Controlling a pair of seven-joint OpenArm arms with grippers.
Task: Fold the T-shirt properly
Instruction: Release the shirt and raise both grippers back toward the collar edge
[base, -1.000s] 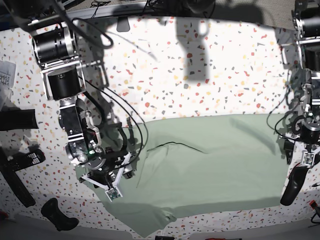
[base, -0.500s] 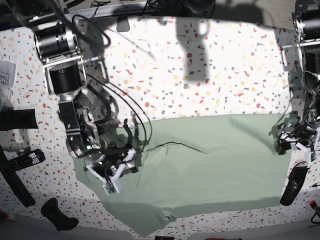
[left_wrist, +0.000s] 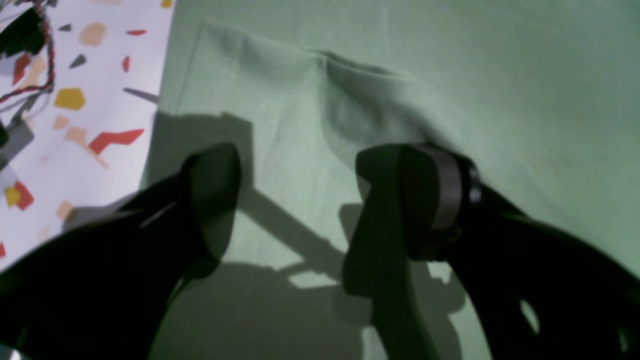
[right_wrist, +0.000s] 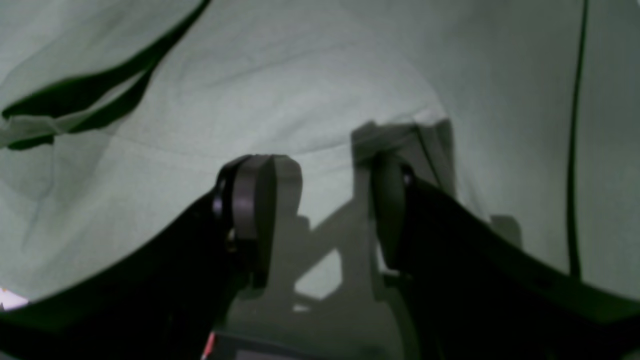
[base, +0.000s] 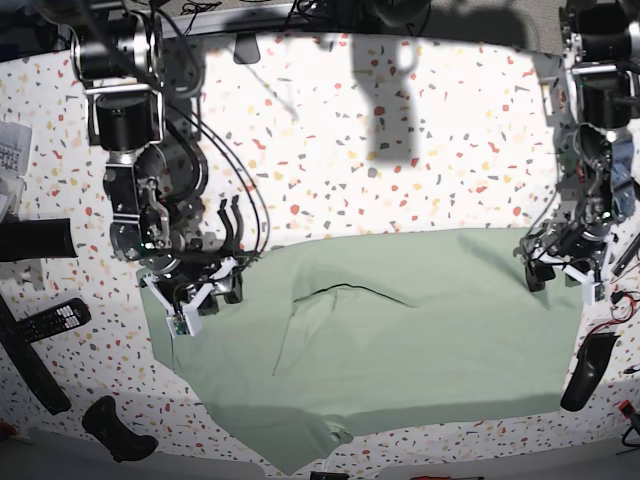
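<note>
Base view. T-shirt (base: 400, 320): pale green cloth spread flat across the near half of the speckled bench (base: 400, 150), one dark crease near its middle, a small bunched fold at the near edge. Change noted: both arms have travelled away from the near edge toward the far corners of the cloth. The right gripper (base: 205, 292), a second ago low over the shirt's near corner on this view's left, now sits over the far corner on that side; the left gripper (base: 562, 262) has likewise moved from the side hem to the far corner opposite. The cloth itself lies much as it did. Judgement: the arms are lining up to take the two far corners for a fold toward the near edge; no fold yet made.

Left wrist view. Jaws spread wide, released, hovering above the shirt's edge beside bare bench; a soft ridge of cloth lies just ahead of them. Nothing held.

Right wrist view. Jaws parted, nothing between them, cloth beneath with a dark fold line to one side.

Surroundings. Remote control (base: 55, 320) and black handle (base: 115, 428) on the bench off the cloth's left side; dark object (base: 585, 372) beside the shirt's right edge; cables (base: 235, 215) trailing close to the right gripper. None lies on the cloth; the cables could snag.
</note>
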